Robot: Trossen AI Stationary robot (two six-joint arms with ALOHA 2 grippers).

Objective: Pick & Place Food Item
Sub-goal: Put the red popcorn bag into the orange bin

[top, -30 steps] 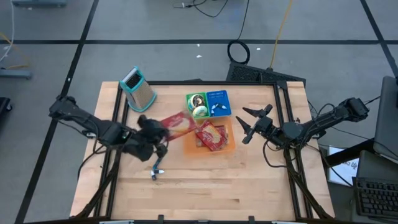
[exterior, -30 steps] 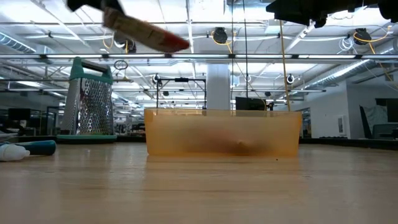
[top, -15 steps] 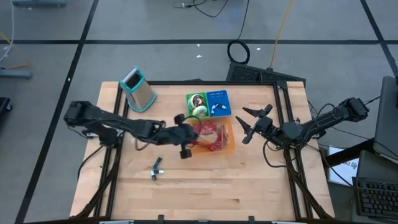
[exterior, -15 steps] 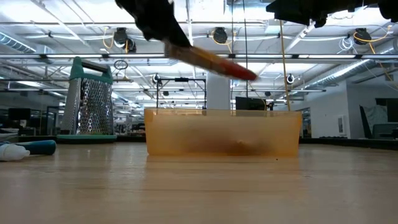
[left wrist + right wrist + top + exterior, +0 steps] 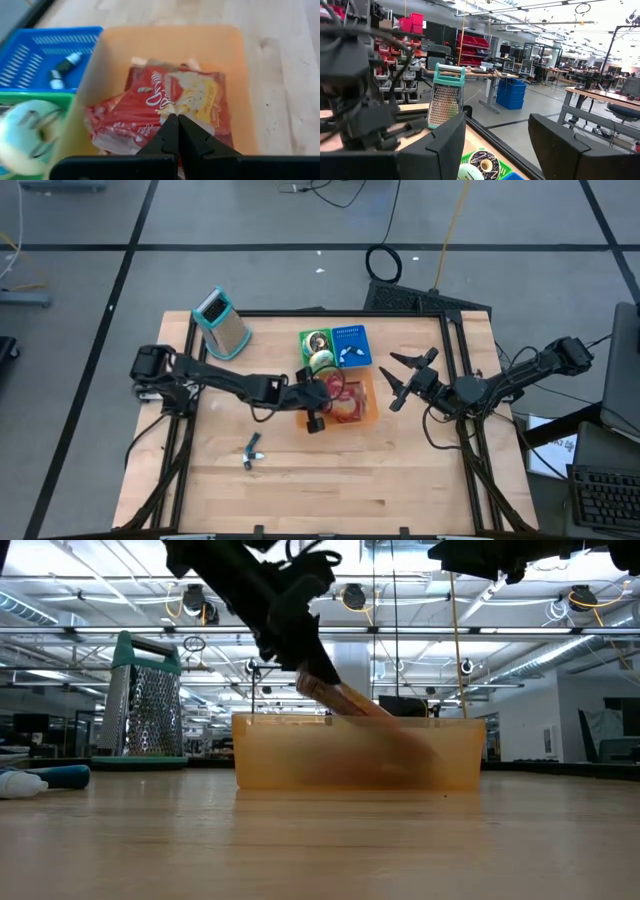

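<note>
My left gripper (image 5: pixel 322 393) hangs over the orange bin (image 5: pixel 372 402) at mid-table, shut on a red food packet with a yellow picture (image 5: pixel 192 92). In the low view the packet (image 5: pixel 345 700) slants down from the gripper (image 5: pixel 305 670) into the bin (image 5: pixel 260 755). Another red packet (image 5: pixel 112 125) lies on the bin's floor beneath it. My right gripper (image 5: pixel 405 380) waits open in the air to the right of the bin, fingers wide apart (image 5: pixel 495 145), holding nothing. My left gripper pinches the packet's near end (image 5: pixel 165 107) between its two shut fingers. The fingers come from the table's left side, slanting downward. The packet tilts down away from them, its far end (image 5: pixel 400 732) below the bin's rim; whether that end rests on anything I cannot tell.
A green bin with a doughnut (image 5: pixel 317 346) and a blue bin (image 5: pixel 351 345) stand just behind the orange one. A metal grater (image 5: pixel 222 320) stands at the far left. A small tube (image 5: pixel 251 450) lies on the bare wood toward the near left.
My left gripper has swung toward the table's right edge and down, from left of the orange bin to above it, staying shut on the packet. The packet has gone with it, from high and clear of the bin to slanting down into it.
</note>
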